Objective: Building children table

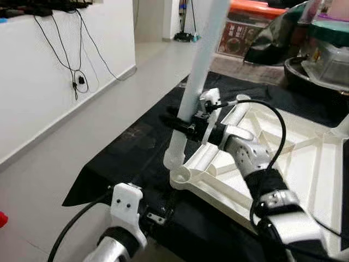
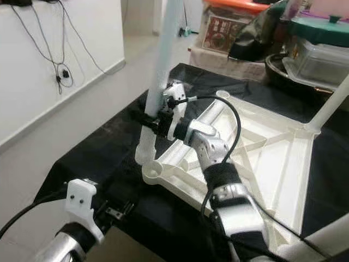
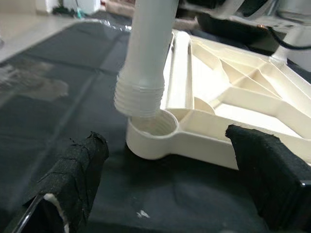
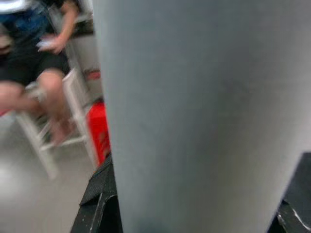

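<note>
My right gripper [image 1: 182, 124] is clamping the tall white plastic table leg [image 1: 197, 71], hovering its threaded end just above the cream upturned tabletop's corner socket [image 3: 154, 130]. My left gripper [image 3: 170, 194] is waiting wide open nearby.

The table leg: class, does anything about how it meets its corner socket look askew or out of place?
Yes. The table leg, clamped by the right gripper, leans instead of standing upright, and its threaded end sits beside the corner socket of the upturned tabletop, offset from the opening rather than seated in it.
</note>
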Tool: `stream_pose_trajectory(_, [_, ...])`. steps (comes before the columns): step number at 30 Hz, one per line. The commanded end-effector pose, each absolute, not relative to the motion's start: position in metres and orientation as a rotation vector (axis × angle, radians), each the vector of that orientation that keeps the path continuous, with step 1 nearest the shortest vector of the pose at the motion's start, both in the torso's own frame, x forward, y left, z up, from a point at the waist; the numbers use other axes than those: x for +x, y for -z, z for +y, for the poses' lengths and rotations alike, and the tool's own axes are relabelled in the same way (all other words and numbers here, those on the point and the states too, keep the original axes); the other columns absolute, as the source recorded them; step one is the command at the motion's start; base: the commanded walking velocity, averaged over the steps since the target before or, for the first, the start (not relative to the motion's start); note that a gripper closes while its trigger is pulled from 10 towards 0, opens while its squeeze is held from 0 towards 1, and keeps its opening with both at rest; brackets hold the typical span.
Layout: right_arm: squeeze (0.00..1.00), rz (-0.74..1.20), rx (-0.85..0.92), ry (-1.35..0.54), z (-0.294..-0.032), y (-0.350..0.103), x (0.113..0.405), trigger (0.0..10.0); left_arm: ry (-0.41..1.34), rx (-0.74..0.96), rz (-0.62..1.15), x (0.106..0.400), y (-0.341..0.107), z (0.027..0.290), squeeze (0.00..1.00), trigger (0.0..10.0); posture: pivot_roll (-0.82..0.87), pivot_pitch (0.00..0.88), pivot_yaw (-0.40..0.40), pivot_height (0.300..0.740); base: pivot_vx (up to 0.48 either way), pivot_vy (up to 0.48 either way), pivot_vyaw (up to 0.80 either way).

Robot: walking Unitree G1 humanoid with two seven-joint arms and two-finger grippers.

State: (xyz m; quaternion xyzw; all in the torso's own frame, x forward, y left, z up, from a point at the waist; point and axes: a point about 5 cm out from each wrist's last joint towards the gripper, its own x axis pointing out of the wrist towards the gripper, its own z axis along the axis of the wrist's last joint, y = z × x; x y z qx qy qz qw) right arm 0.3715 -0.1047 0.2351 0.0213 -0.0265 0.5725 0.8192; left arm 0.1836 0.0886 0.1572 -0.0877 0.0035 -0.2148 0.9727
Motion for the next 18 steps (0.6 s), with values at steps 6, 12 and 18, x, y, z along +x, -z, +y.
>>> stream_pose_trajectory(6, [0.0,-0.028,0.025,-1.442,-0.119,-0.242,0.366,10.0,0.43,-0.193,0.043,0.17,-0.161,0.089,0.0,10.0,0.13,0.224,-0.074,0.74,0.0,0.0,0.0])
stream_pose_trajectory(12, [0.0,-0.034,0.061,-1.495,-0.124,-0.25,0.365,10.0,0.426,-0.198,0.058,0.165,-0.162,0.089,0.0,10.0,0.14,0.239,-0.077,0.74,0.0,0.0,0.0])
stream_pose_trajectory(18, [0.0,-0.075,0.094,-1.547,-0.127,-0.257,0.365,10.0,0.42,-0.201,0.072,0.162,-0.162,0.089,0.0,10.0,0.14,0.237,-0.079,0.74,0.0,0.0,0.0])
